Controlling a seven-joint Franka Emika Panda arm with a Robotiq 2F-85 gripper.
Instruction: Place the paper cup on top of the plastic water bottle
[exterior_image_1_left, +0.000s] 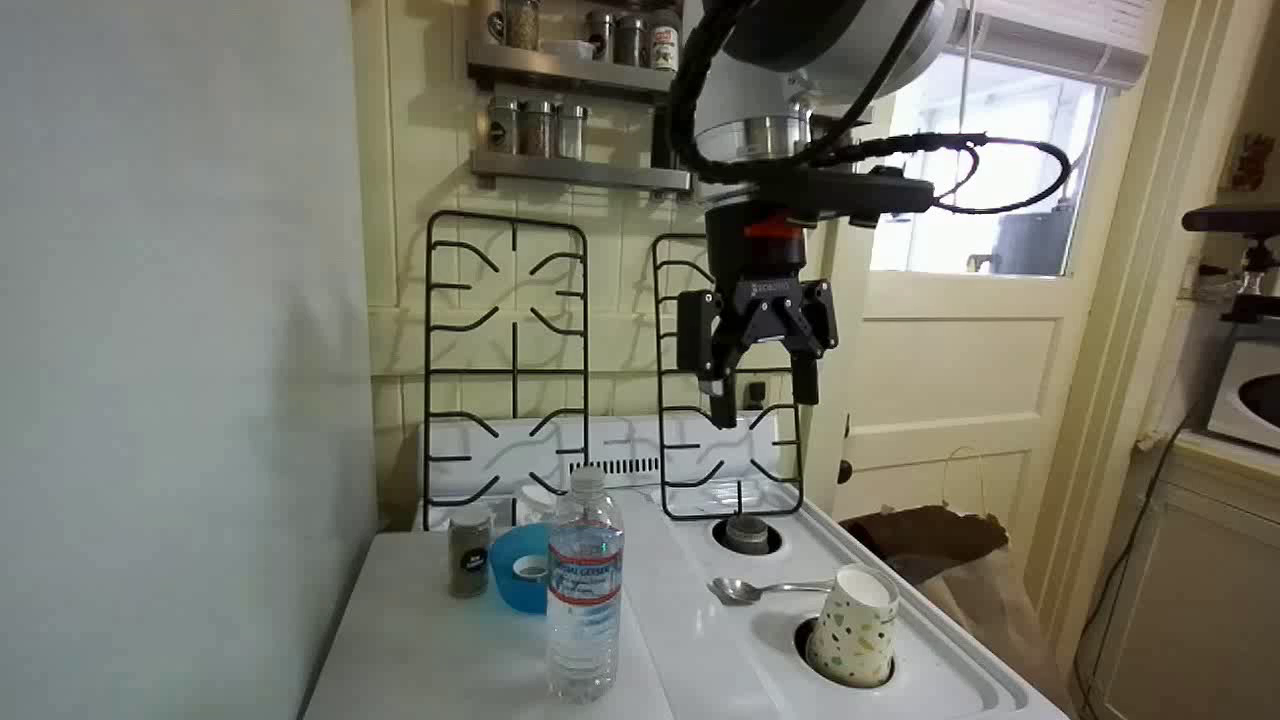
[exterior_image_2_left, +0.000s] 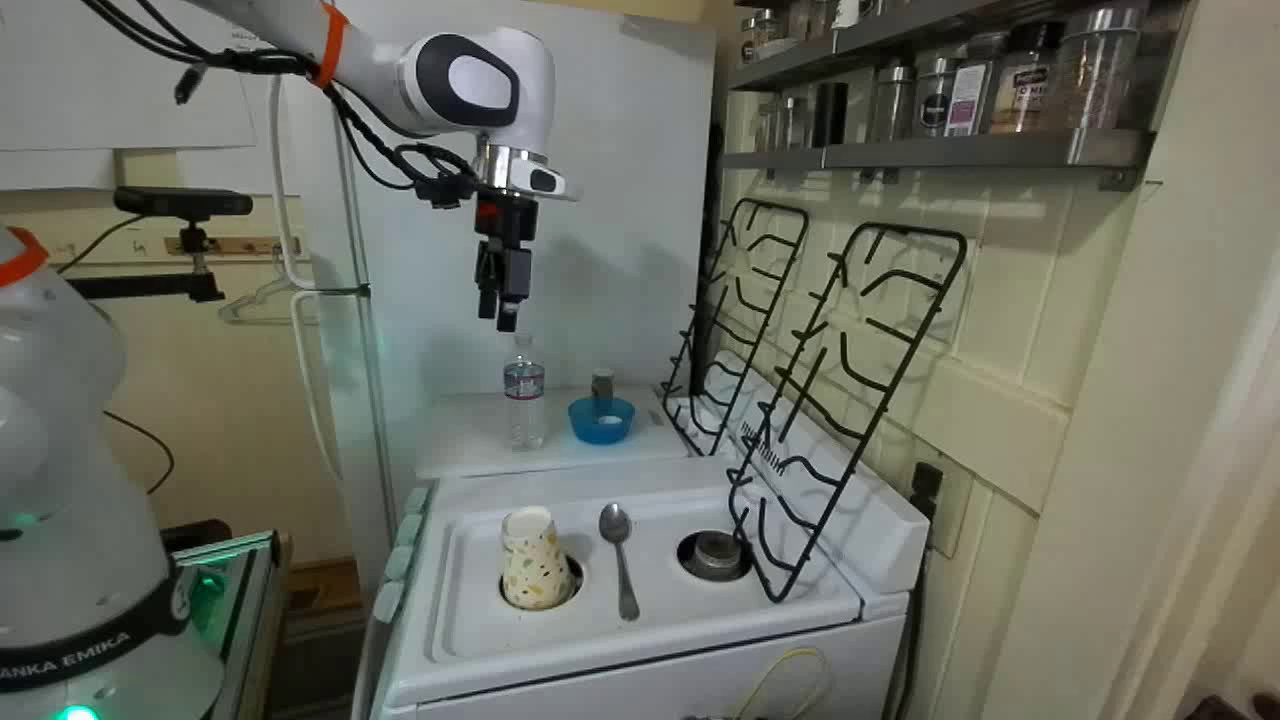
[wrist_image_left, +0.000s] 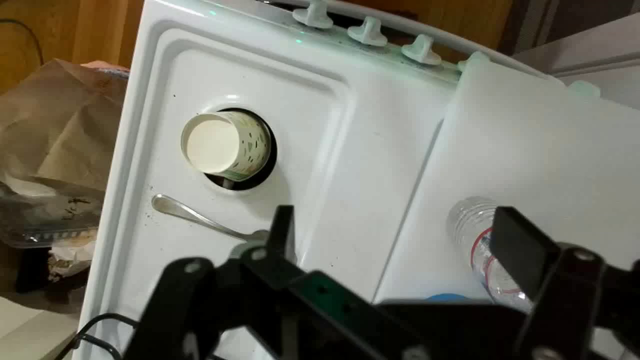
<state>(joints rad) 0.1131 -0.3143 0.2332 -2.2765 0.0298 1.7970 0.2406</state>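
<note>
"What is seen, left to right, in an exterior view?"

"The bottle (exterior_image_1_left: 585, 620) is stood upright, well in from the left edge of the worktop (exterior_image_1_left: 450, 650). The gripper (exterior_image_1_left: 766, 405) is held high, jaws spread wide, nothing gripped. The cup (exterior_image_1_left: 855, 632) is set upside down in a burner hole (exterior_image_1_left: 803, 642) beside the right edge, toward the front corner."

"And the step?"

"The approach to the cup, it is judged."

"Next?"

"The gripper should be taken over the cup, lowered and closed lightly. The cup is sunk in the hole, so it should be lifted straight."
</note>
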